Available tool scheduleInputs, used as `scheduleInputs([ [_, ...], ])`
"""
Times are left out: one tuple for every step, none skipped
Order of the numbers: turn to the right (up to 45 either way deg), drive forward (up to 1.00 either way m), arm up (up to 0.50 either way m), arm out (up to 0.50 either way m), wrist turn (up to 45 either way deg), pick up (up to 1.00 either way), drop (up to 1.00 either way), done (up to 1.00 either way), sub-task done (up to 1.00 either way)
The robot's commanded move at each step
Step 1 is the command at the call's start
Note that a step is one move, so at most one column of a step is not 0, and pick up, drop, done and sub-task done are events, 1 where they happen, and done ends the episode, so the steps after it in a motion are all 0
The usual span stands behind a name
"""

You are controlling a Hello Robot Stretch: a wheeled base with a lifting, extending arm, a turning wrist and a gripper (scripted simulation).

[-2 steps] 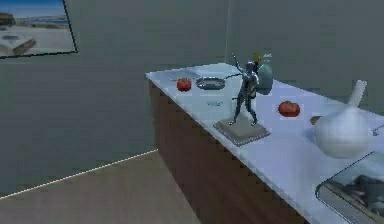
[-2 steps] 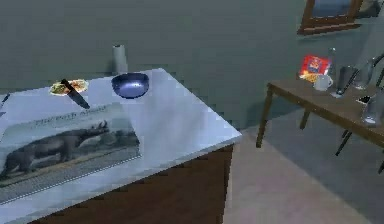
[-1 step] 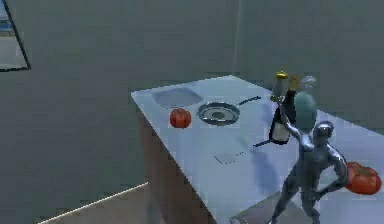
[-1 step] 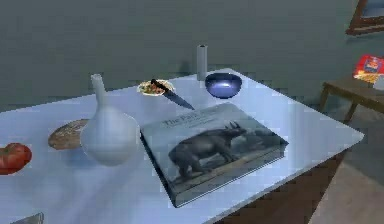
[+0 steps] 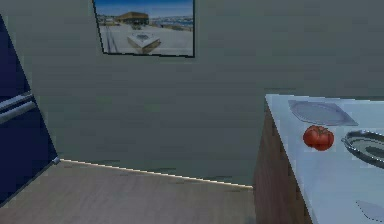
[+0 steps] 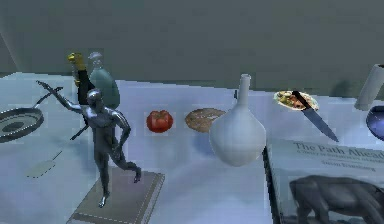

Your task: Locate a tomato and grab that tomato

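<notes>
Looking along the long pale counter [image 6: 195, 172], I think I am stopped beside it so my arm can reach across. A big book [image 6: 325, 180] lies flat on it. A metal statue [image 6: 105, 135] and a white vase [image 6: 238, 135] stand up. The small red tomato [image 6: 159, 121] sits between those two, farther back, touching neither. I cannot tell how my arm and gripper are set.

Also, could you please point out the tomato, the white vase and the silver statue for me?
tomato [image 6: 159, 121]: arm side view, the middle of its red body.
white vase [image 6: 238, 138]: arm side view, its round belly.
silver statue [image 6: 102, 125]: arm side view, the figure's torso.
</notes>
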Motion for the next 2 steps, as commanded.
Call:
scheduleInputs([
  [0.0,0.00,0.50,0.00,0.0,0.00,0.00,0.00,0.00],
  [0.0,0.00,0.38,0.00,0.0,0.00,0.00,0.00,0.00],
])
